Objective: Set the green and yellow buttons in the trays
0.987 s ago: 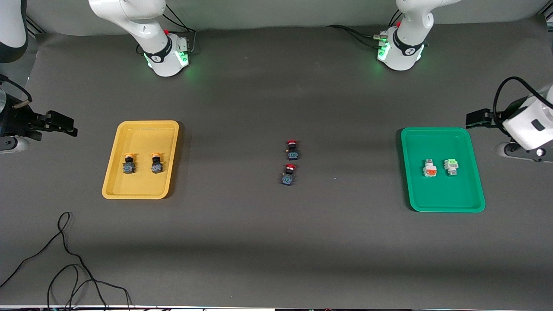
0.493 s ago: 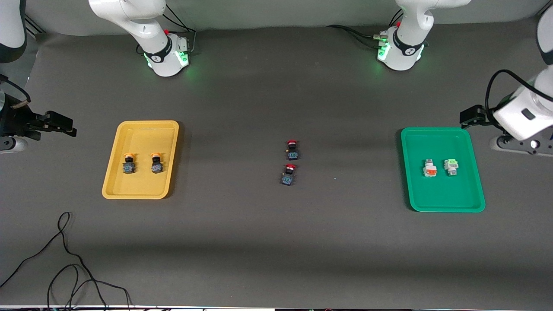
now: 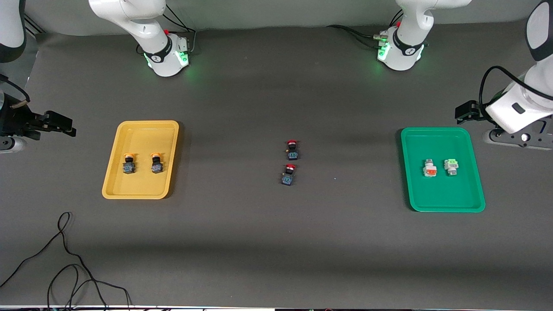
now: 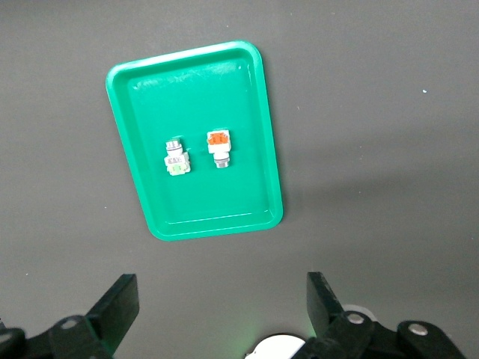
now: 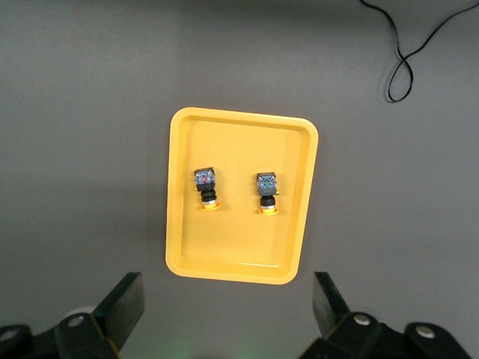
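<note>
Four buttons are already lying in trays: two yellow-capped buttons [image 3: 142, 163] in the yellow tray [image 3: 113, 181], two white buttons [image 3: 440, 167] in the green tray [image 3: 412, 190]. They are looking light, rigid and slick, best pinched across their blocky bodies. Both the left gripper [image 4: 221, 314] and right gripper [image 5: 228, 314] are hanging at their own desk ends, jaws spread and empty.

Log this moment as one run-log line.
yellow tray: two yellow-capped buttons | green tray: two white buttons | left gripper open | right gripper open

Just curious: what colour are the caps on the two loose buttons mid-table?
Red caps on black bodies; the front view shows them best.
</note>
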`<state>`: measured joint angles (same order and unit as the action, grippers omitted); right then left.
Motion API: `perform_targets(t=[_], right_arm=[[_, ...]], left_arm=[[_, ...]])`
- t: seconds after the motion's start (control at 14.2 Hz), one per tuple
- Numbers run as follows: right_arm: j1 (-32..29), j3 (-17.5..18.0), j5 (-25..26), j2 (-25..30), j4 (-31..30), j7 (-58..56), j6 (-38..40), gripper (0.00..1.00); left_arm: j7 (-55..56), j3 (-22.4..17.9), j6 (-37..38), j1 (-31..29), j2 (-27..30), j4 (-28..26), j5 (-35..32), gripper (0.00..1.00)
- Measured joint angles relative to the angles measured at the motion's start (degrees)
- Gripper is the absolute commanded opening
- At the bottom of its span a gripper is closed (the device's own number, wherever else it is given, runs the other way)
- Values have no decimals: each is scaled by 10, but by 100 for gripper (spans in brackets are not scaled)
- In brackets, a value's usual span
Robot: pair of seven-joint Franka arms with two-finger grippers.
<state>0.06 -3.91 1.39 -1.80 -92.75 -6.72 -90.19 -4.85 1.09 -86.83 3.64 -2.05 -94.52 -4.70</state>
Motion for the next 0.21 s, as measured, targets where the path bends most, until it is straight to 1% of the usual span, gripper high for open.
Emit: perform_targets(t=[0.21], right_arm=[[0,-1,-1,0,0,24,0,100]], left_arm=[[0,0,-3,0,-1,0,1,100]])
